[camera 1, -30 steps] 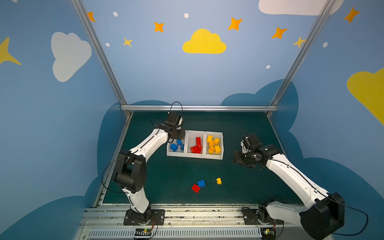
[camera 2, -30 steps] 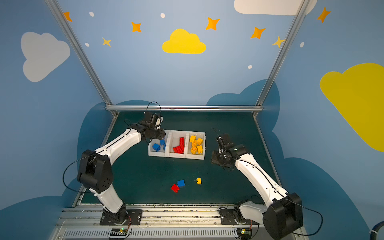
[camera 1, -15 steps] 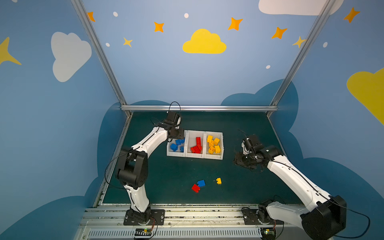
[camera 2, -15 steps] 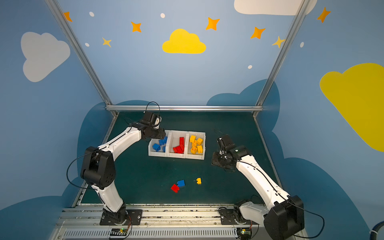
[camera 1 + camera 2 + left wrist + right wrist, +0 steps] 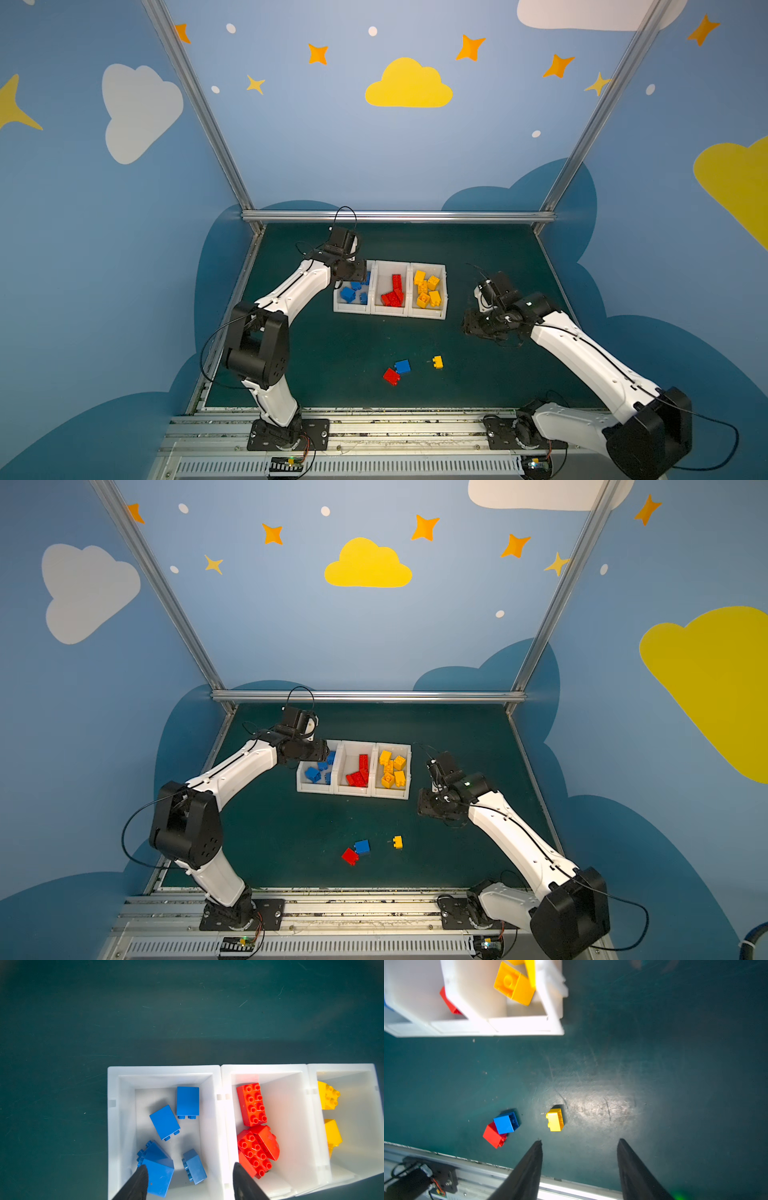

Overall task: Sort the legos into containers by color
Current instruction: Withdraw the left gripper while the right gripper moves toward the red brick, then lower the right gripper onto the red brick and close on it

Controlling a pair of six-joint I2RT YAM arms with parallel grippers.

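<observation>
Three joined white containers (image 5: 428,316) hold sorted legos: blue ones (image 5: 351,291) in the left bin, red ones (image 5: 394,291) in the middle, yellow ones (image 5: 428,289) on the right. My left gripper (image 5: 357,272) hovers open over the blue bin (image 5: 113,1126), with nothing between its fingers (image 5: 141,1176). Three loose bricks lie on the mat near the front: a red one (image 5: 391,376) touching a blue one (image 5: 402,366), and a yellow one (image 5: 437,362) apart. My right gripper (image 5: 471,326) hangs open and empty to the right of the bins, above the mat. In the right wrist view the yellow brick (image 5: 555,1119) lies just beyond that gripper (image 5: 579,1141).
A dark green mat (image 5: 332,345) covers the floor. An aluminium rail (image 5: 374,419) runs along the front edge and a metal bar (image 5: 395,216) along the back. Both arm bases (image 5: 286,432) stand on the front rail.
My left gripper has opened above the blue bin, and its arm has shifted slightly. The right arm has barely moved. The three loose bricks lie where they were.
</observation>
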